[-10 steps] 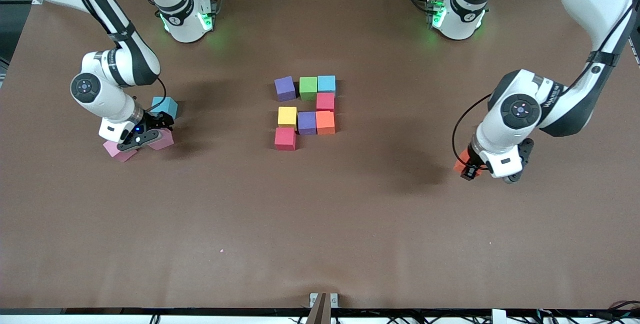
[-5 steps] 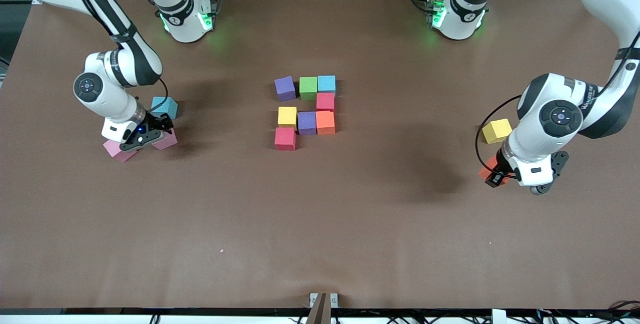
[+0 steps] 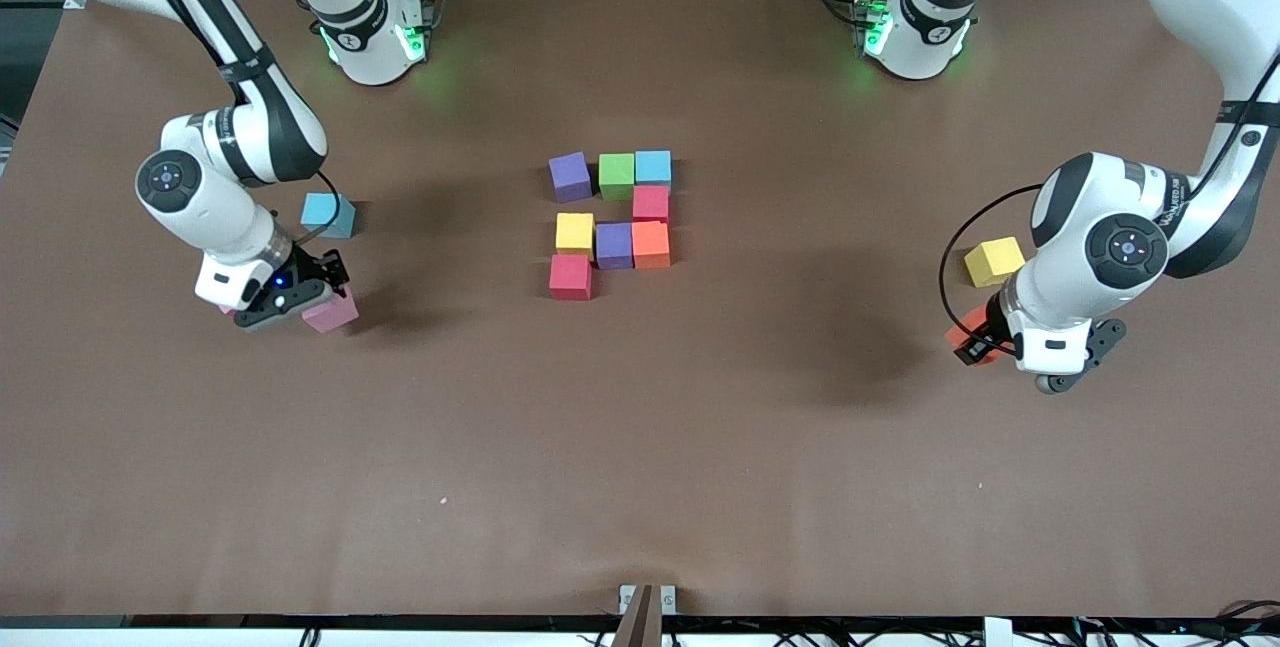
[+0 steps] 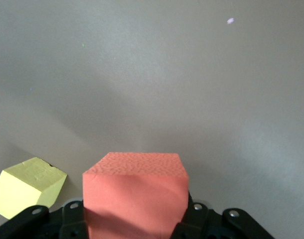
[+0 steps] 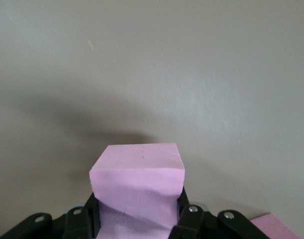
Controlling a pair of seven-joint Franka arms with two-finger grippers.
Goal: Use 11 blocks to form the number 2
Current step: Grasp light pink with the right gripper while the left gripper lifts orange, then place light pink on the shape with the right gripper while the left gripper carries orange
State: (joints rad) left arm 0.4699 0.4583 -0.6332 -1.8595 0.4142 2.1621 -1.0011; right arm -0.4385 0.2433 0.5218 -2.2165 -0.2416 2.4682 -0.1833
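Several blocks form a cluster mid-table: purple [image 3: 570,176], green [image 3: 617,176], light blue [image 3: 653,168], red [image 3: 650,203], yellow [image 3: 574,232], purple [image 3: 613,245], orange [image 3: 651,244] and red [image 3: 570,277]. My right gripper [image 3: 325,295] is shut on a pink block [image 3: 332,314] [image 5: 137,189] just above the table at the right arm's end. My left gripper [image 3: 972,345] is shut on an orange block [image 3: 962,337] [image 4: 134,196], held beside a loose yellow block [image 3: 993,261] [image 4: 27,186].
A loose light blue block [image 3: 328,215] lies farther from the front camera than the right gripper. A second pink block [image 5: 276,226] sits by the right hand, mostly hidden under it in the front view. Open brown table surrounds the cluster.
The right gripper closed on a pink block and came away with it. The left arm carried the orange block toward its end of the table, uncovering the yellow block.
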